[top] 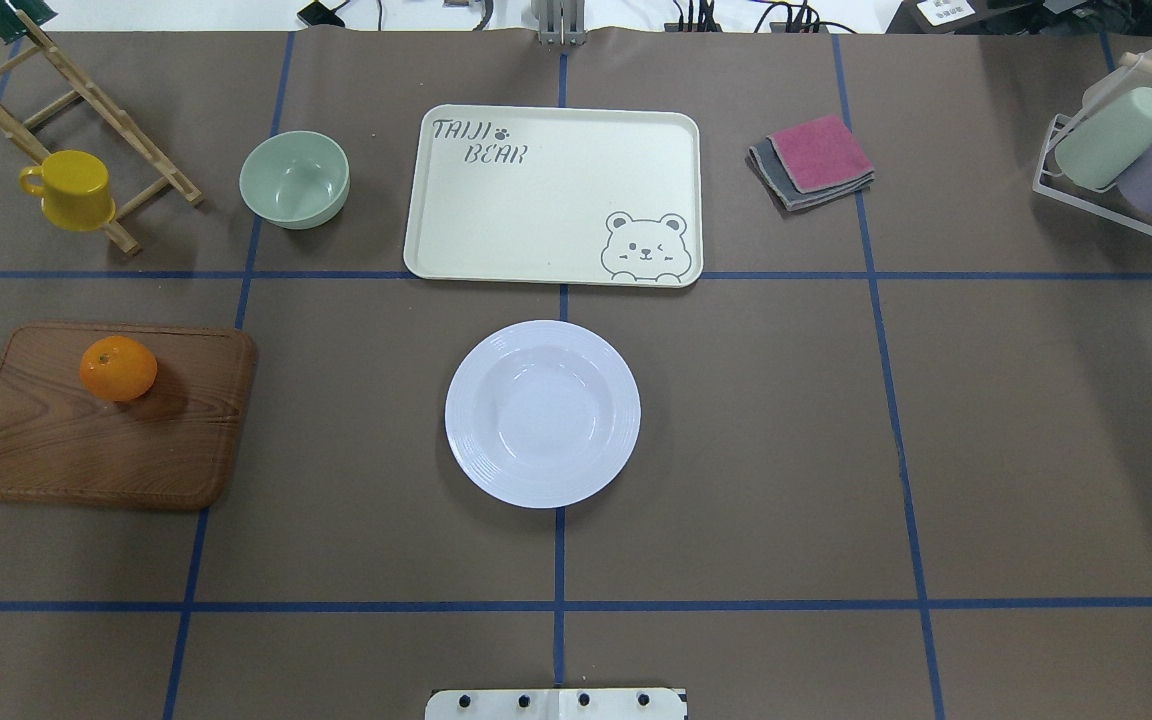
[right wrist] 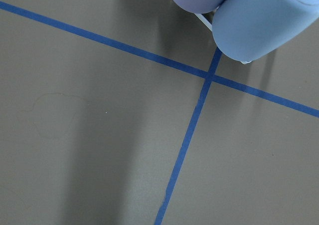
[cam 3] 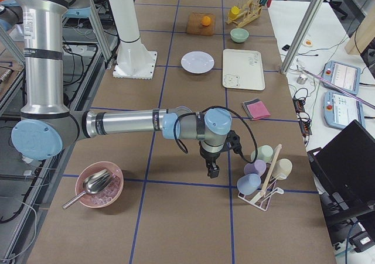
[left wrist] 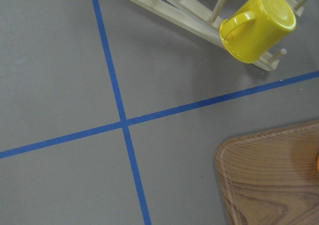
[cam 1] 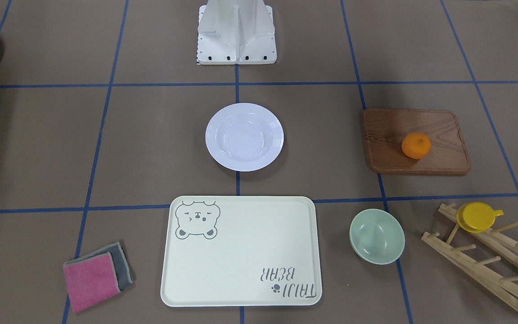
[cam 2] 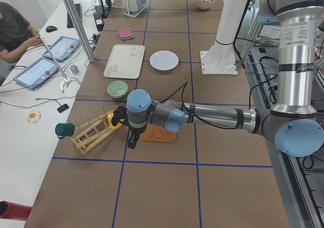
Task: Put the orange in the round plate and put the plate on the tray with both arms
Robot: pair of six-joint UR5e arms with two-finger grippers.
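Note:
The orange (top: 118, 368) rests on a brown wooden board (top: 106, 440) at the table's left side. At the centre lies the white round plate (top: 542, 413), holding nothing. Just beyond it is the cream tray (top: 536, 200), also bare. In the exterior left view my left gripper (cam 2: 132, 143) hangs over the table beside the board and the wooden rack. My right gripper (cam 3: 211, 171) shows in the exterior right view, pointing down near the cup rack, far from the plate. Both grippers are open.
A pale-green bowl (top: 295, 179) stands left of the tray. A yellow cup (top: 69, 189) hangs on a wooden rack (top: 86, 100). Folded cloths (top: 813, 160) lie right of the tray. A cup rack (top: 1126, 150) and a pink bowl (cam 3: 98, 184) occupy the right end. A person (cam 2: 12, 28) sits at a side desk.

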